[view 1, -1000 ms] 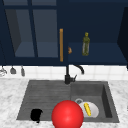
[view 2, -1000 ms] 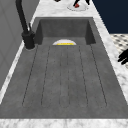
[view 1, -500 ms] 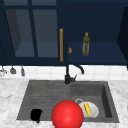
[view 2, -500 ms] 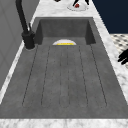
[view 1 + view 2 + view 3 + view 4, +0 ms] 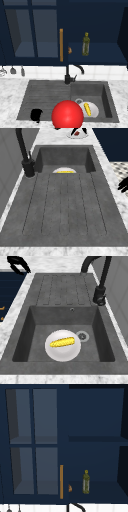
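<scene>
Sink (image 5: 110,100): basin at right, draining board (image 5: 45,95) at left. Plate (image 5: 62,348) in the basin, beside the drain (image 5: 82,336); corn cob (image 5: 62,342) on the plate. Tap (image 5: 68,75) behind the sink, at the join of board and basin. Ball (image 5: 67,115) close before the front camera. Left hand (image 5: 36,115) left of the ball, over the board's front edge. Wall cabinet (image 5: 95,414) above; bottle (image 5: 86,482) on its lower shelf, right of the door handle (image 5: 61,481).

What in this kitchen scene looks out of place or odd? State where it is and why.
A big red ball hangs close before the front camera, hiding part of the white plate that carries a corn cob. It looks odd in a kitchen. Nothing looks spilled or broken.
</scene>
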Controlling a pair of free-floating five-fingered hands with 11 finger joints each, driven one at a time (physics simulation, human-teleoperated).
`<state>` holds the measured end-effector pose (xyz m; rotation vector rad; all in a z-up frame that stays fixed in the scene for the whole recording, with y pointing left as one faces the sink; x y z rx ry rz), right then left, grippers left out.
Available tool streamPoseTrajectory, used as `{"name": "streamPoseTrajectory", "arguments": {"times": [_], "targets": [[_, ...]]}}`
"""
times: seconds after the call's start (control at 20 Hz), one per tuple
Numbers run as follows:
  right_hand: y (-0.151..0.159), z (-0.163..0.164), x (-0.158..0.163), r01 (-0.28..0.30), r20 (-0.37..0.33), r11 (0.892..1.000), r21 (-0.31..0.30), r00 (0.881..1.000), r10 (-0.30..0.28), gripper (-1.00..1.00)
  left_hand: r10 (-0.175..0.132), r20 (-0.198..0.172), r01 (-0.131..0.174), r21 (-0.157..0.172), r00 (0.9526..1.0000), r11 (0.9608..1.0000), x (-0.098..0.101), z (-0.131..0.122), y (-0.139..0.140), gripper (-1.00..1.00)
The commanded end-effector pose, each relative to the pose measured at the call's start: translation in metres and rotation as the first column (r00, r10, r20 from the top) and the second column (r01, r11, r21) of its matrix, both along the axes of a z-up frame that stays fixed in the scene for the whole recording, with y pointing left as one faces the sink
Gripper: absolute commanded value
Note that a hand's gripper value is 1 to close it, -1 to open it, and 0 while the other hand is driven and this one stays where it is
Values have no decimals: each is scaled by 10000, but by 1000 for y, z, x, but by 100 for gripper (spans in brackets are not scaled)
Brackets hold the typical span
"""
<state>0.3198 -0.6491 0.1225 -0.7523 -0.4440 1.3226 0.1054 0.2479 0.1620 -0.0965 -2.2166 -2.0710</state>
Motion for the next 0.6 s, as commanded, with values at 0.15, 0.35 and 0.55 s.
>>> {"name": "streamPoseTrajectory", "arguments": {"times": [0.15,0.35,0.55], "targets": [[-14,-10,2,-165,386,9997,197,9991,157,-100,0,0,0,0,10000,10000,0,0,0,0],[-8,-13,1,-205,197,9994,267,9996,200,-100,0,0,0,0,10000,10000,0,0,0,0],[5,-17,-1,81,1404,9980,-628,9901,8,100,0,0,0,0,10000,10000,0,0,0,0]]}}
